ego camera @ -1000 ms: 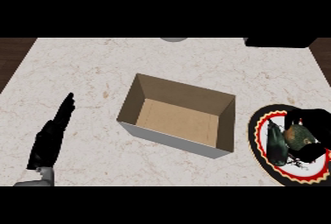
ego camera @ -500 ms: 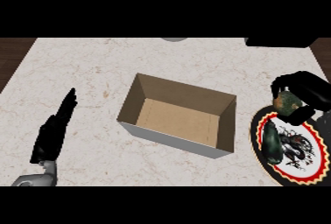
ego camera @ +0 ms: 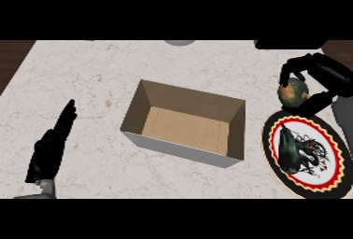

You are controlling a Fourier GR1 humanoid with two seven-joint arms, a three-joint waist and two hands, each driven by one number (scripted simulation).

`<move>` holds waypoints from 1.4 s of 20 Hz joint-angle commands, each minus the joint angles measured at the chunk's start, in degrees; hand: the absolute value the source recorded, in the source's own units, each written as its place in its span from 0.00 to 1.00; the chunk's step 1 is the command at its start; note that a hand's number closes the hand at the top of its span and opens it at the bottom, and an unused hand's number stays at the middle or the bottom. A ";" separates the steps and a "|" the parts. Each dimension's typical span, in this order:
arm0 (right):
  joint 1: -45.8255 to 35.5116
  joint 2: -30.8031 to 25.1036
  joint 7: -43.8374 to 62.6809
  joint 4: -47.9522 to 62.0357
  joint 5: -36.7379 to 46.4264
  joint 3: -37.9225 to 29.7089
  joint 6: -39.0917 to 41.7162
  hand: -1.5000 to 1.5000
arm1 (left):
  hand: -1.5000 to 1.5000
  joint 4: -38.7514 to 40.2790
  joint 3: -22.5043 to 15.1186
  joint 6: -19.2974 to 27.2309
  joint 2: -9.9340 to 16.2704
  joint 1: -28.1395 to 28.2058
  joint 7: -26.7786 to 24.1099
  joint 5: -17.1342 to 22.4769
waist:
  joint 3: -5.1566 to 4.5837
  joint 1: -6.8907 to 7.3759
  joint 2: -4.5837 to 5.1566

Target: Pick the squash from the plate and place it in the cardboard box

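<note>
The squash (ego camera: 292, 92), round and green with orange patches, hangs above the counter just beyond the far rim of the plate. My right hand (ego camera: 324, 77) is shut on it, fingers and thumb curled round its sides. The plate (ego camera: 303, 156) lies at the right edge: black rim, red ring, white centre with a dark figure painted on it. The open cardboard box (ego camera: 186, 122) stands in the middle of the counter, left of the squash, with nothing inside. My left hand (ego camera: 50, 147) rests open at the lower left, fingers straight.
The pale marble counter (ego camera: 89, 79) runs to a dark wooden edge at the far left. A grey round object (ego camera: 179, 42) and a dark object (ego camera: 289, 44) sit at the far edge.
My right hand has lifted the squash off the plate and carried it up and away from me, past the plate's far rim. The left hand has hardly moved.
</note>
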 commanded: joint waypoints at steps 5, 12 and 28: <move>-3.01 3.75 3.92 -11.82 -12.39 -0.51 15.98 1.00 | 0.50 0.71 1.05 0.17 -0.05 1.51 -1.85 0.15 | -0.07 -0.90 -0.29; -4.79 10.28 24.49 -27.44 -18.41 2.45 20.54 1.00 | 0.50 0.34 -0.22 1.13 -1.28 0.94 -1.17 -1.72 | -0.05 -0.69 -0.14; -5.58 27.92 39.48 -22.82 -4.80 19.00 10.72 1.00 | 0.50 0.26 1.79 -2.14 0.07 1.02 -2.27 -0.15 | -0.02 0.39 0.25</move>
